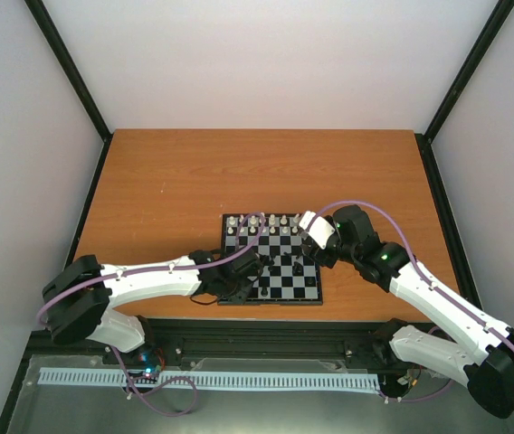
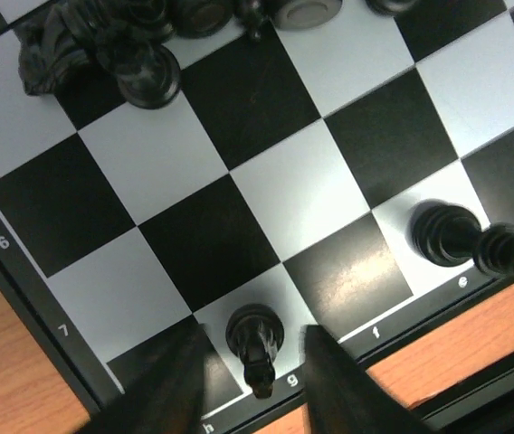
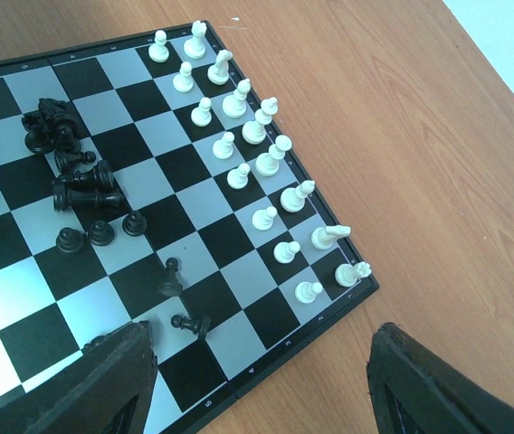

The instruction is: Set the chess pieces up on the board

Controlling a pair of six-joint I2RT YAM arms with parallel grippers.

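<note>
The board lies on the table's near middle. White chess pieces stand in two rows along its far edge, also seen in the right wrist view. Black pieces lie heaped on the board, and two black pawns lie nearer the rim. My left gripper is open, its fingers either side of a standing black piece on the g square at the board's rim. One more black piece stands along that edge. My right gripper is wide open and empty above the board's corner.
The wooden table surrounds the board, with walls on three sides. Both arms reach to the board; the left gripper is over its left side and the right gripper is by its far right corner.
</note>
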